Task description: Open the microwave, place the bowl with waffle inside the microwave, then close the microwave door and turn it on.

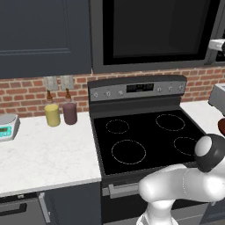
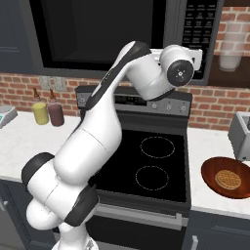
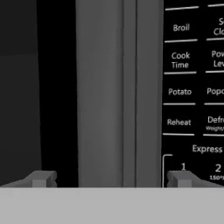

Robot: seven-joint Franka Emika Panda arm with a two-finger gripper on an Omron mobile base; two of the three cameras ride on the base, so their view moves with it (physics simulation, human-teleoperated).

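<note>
Microwave door: rigid, hinged, shut | hold: grey vertical handle strip | gripper: spread wide, straddling strip, grasping nothing

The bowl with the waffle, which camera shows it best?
The right base view. There the bowl sits whole on the counter to the right of the stove, with the waffle plainly inside it. The left base view catches just a reddish-brown sliver at its right edge. The hand view looks at the microwave instead.
</note>
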